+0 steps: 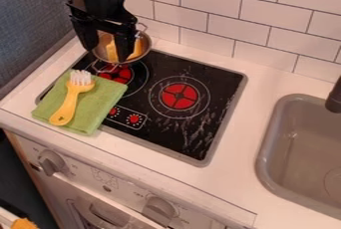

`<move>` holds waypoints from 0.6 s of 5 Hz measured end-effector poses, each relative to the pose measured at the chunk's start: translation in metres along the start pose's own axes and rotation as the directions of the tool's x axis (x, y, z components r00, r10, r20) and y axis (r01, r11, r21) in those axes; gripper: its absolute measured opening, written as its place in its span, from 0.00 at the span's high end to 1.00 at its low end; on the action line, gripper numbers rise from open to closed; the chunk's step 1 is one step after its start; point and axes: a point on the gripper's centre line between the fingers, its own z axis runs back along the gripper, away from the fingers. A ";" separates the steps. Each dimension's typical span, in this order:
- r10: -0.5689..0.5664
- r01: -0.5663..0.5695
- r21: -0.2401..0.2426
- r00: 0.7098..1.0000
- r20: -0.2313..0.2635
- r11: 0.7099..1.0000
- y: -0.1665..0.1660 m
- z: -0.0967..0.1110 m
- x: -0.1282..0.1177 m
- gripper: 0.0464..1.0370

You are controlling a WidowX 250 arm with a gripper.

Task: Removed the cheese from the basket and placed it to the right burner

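1. One gripper (106, 55), one metal basket (148, 49), one green cloth (100, 98), one yellow brush with white bristles (65, 108) and one sink (267, 148) are counted.
2. Two red burners are seen on the black cooktop (216, 81): the right burner (180, 96) in full, the left burner (120, 75) partly covered by the cloth.
3. Two red dials (134, 119) are marked on the cooktop, and two grey knobs (160, 209) are set in the white front panel (106, 180) below.
4. The cooktop is framed in grey and let into a white counter (246, 123); its black surface is streaked with pale marks near the front right.
5. The counter is backed by white tiles (206, 21) with dark joints, and a blue-grey surface (33, 9) is seen at upper left.
6. The cloth is laid over the cooktop's left edge, with the brush resting on it.
7. The basket is placed at the cooktop's back left corner. The yellow cheese (110, 51) is held inside it, partly hidden by the gripper; whether it is one piece cannot be told.
8. The gripper is held over the basket, its jaws parted.
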 end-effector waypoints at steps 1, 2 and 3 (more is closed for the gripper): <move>-0.001 0.000 -0.020 0.999 -0.032 1.000 -0.003 -0.011 -0.003 0.04; 0.028 -0.031 -0.063 0.999 -0.044 0.998 0.005 -0.021 0.006 0.04; 0.063 -0.066 -0.087 0.997 -0.043 0.994 0.023 -0.030 0.035 0.04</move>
